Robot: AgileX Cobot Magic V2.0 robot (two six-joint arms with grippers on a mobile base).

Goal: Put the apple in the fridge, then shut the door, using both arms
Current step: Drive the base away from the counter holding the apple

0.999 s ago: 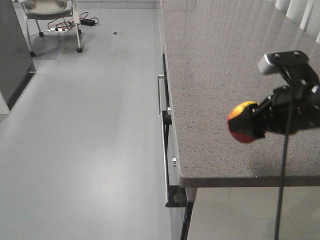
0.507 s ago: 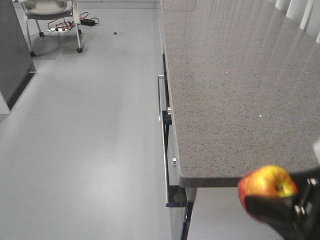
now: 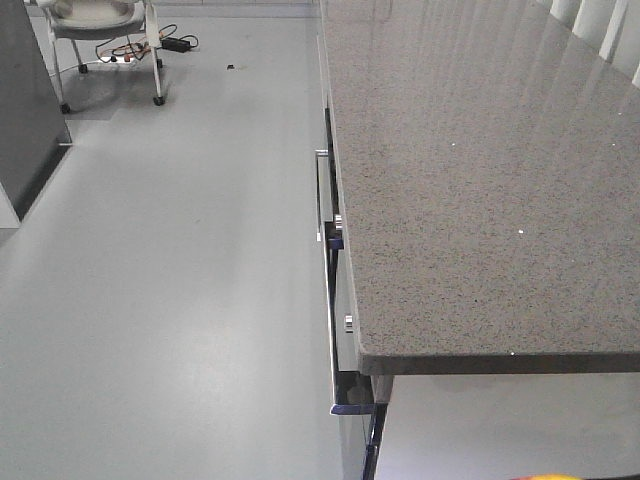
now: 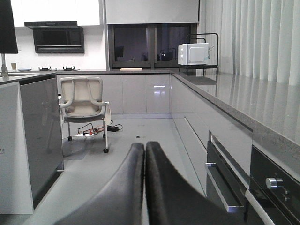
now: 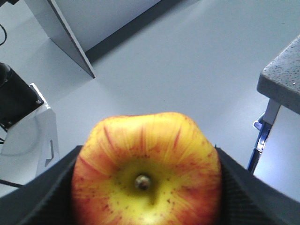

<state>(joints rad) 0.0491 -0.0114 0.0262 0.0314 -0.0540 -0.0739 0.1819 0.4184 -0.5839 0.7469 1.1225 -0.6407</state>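
The apple (image 5: 146, 173), red with a yellow-green patch round its stem, fills the right wrist view with its stem end toward the camera. My right gripper (image 5: 146, 187) is shut on it, one black finger (image 5: 47, 197) against each side. It hangs over grey floor, off the counter's corner (image 5: 281, 79). In the front view only a yellow sliver of the apple (image 3: 545, 478) shows at the bottom edge. My left gripper (image 4: 144, 157) is shut with nothing between its fingers and points along the kitchen aisle. The fridge and its door are out of view.
A long grey stone counter (image 3: 460, 180) runs along the right, with drawer handles (image 3: 320, 195) and oven fronts (image 4: 229, 187) below it. A dark grey island cabinet (image 4: 40, 136) stands at the left. A wheeled chair (image 4: 84, 103) and floor cables (image 3: 150, 45) lie far down the aisle.
My right gripper has carried the apple from above the counter out past its near corner. It has moved almost out of the front view. The left arm's motion cannot be judged.
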